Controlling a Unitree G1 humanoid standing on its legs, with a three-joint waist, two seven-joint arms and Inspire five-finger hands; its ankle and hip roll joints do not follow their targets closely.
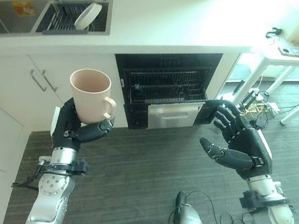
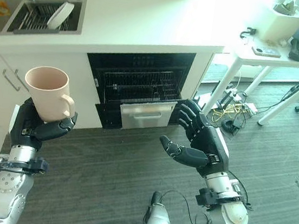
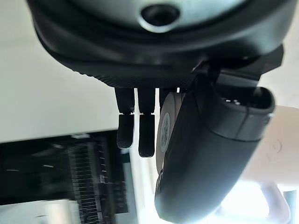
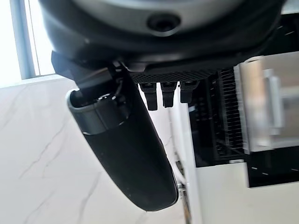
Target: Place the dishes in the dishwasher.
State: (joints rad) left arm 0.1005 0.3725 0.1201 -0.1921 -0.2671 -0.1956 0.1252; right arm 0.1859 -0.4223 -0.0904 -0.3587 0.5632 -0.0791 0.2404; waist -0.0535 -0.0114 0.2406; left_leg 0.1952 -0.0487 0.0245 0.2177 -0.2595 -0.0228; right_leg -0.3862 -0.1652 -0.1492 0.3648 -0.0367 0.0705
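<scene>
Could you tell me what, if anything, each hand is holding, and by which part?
The left hand holds the beige mug upright by its lower body, fingers and thumb curled round it below the handle. The right hand is open and holds nothing.

Lighting: strong daylight from the far right; the white surface (image 1: 165,26) glares and washes out toward that corner. Dishwasher (image 1: 166,84) interior: dark, rack detail faint. Floor (image 1: 148,166): evenly lit, soft shadows. Wrist views: near hand bulk blurred, background bleached; mug (image 3: 280,144) overexposed.
</scene>
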